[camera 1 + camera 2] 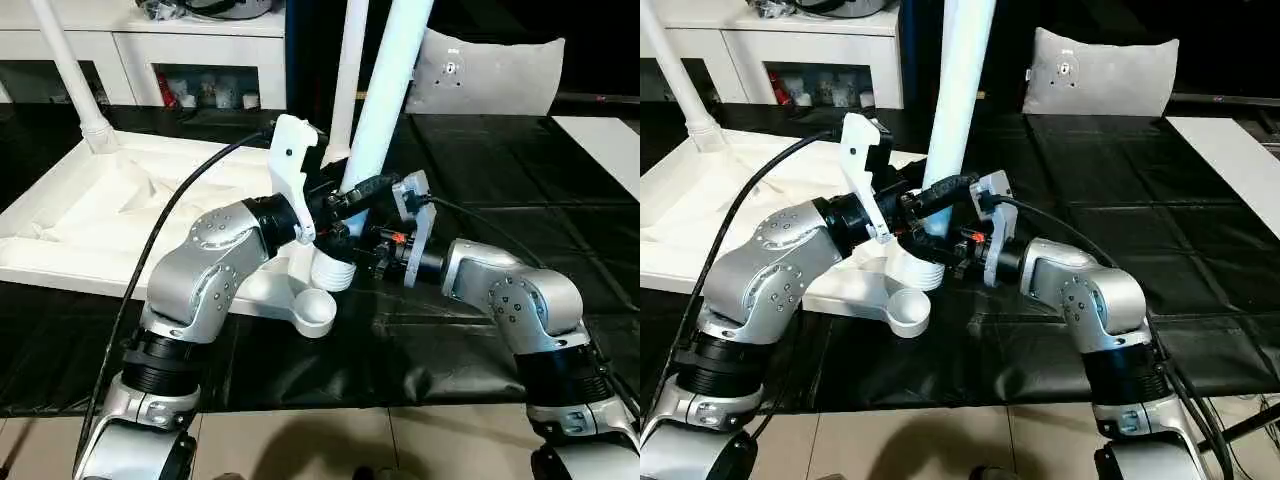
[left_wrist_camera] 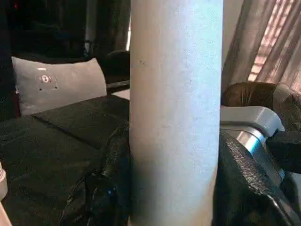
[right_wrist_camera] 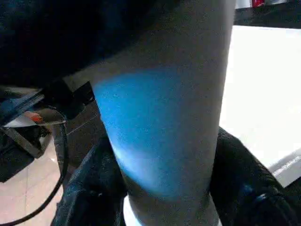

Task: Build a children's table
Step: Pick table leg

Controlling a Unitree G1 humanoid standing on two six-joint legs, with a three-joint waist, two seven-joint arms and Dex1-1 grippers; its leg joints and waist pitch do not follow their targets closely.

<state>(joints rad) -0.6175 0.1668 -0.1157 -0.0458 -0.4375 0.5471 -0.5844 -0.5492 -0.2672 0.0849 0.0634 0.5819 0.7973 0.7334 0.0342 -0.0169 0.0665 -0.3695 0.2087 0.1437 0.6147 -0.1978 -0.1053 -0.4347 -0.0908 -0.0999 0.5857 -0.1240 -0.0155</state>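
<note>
Nearest the camera, 2 silver forearms reach in over a strip of pale tiled floor and a black glossy sheet spread over a raised work table. They meet at 1 long white tapered tubular leg, which stands nearly upright, leaning slightly. The left gripper pinches this leg, 1 black finger pressed on each side of the tube. The right gripper pinches the same leg lower down, its 2 black fingers likewise tight against opposite sides.

The foot of the gripped leg sits at a ribbed white collar at the near corner of the square white plastic table top, which lies upside down on the black sheet with its ribbed underside facing up. Just in front of that collar, 1 round open cup-shaped piece juts from the corner toward the camera.

Further back, a 2nd white leg stands in the far left corner socket, tilted. A 3rd white leg rises behind the gripped one. That makes 3 legs counted.

Beyond the table top, 1 grey-white square cushion stands upright at the far side of the sheet, and 1 white cabinet with open shelves stands to the far left.
</note>
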